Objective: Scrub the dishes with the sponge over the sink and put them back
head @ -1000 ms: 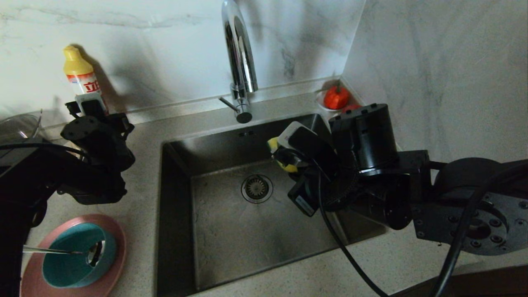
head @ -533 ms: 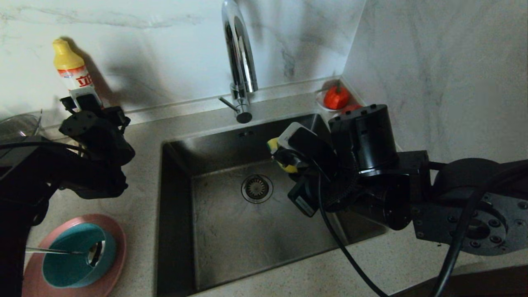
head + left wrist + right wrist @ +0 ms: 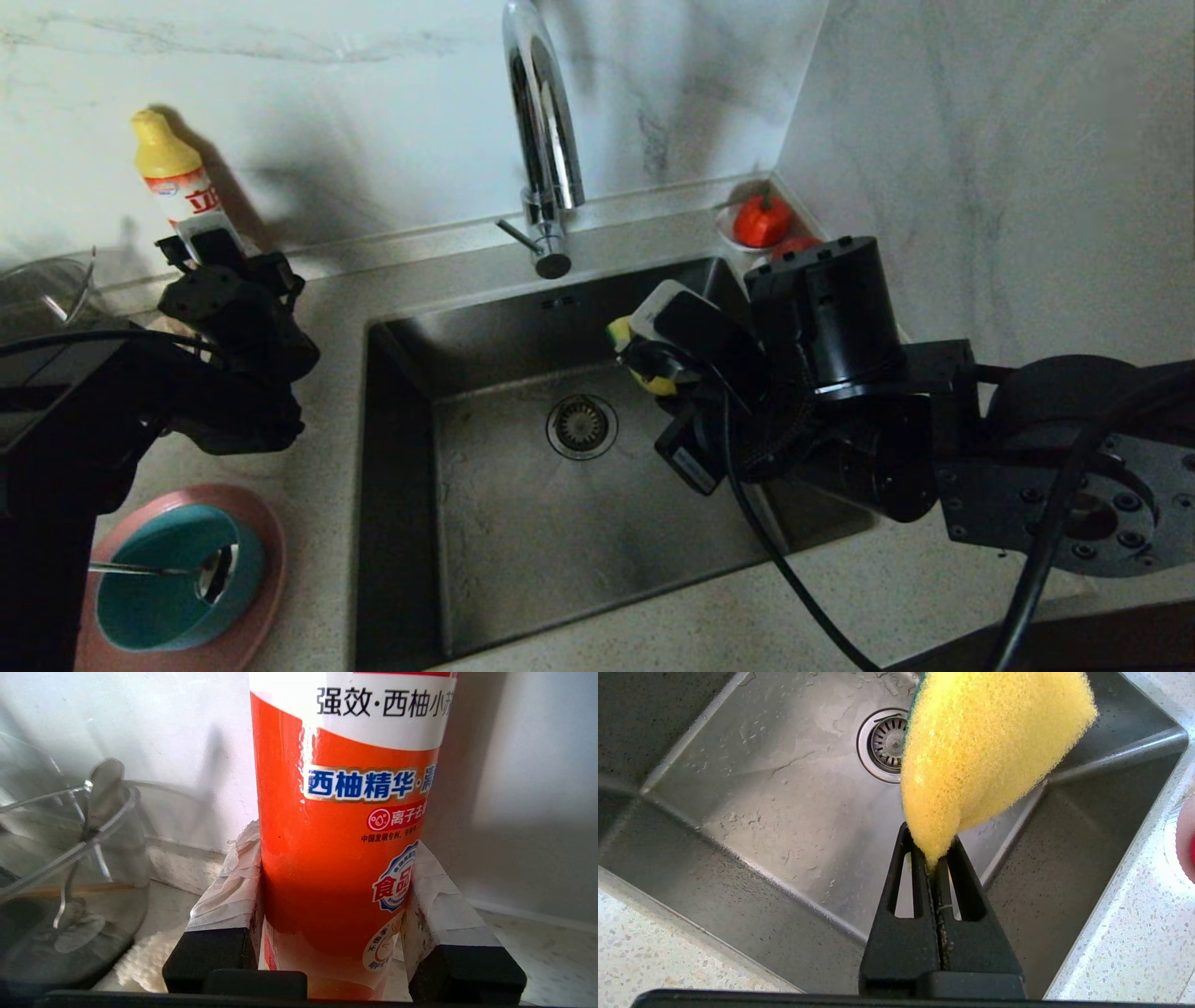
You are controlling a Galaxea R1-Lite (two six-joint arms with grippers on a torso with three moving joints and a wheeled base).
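My left gripper [image 3: 213, 245] is at the back left of the counter, shut on an orange-labelled detergent bottle [image 3: 174, 185] with a yellow cap. Its taped fingers [image 3: 233, 891] press both sides of the bottle [image 3: 345, 849]. Over the sink [image 3: 560, 541], my right gripper [image 3: 642, 357] is shut on the yellow sponge [image 3: 985, 751], which hangs above the drain [image 3: 888, 744]. On the counter's near left, the pink plate [image 3: 266, 532] carries the teal bowl [image 3: 154, 621], and the silver spoon [image 3: 131, 568] lies across the bowl.
A clear glass pot [image 3: 60, 872] stands left of the bottle, with a pale rag [image 3: 140, 956] beside it. The chrome tap [image 3: 541, 140] rises behind the sink. A white saucer with red fruit [image 3: 761, 222] sits in the back right corner. Marble walls close in the back and right.
My left gripper swung the bottle left, then back right and slightly nearer, changing the bottle's tilt. The right arm and sponge stayed put.
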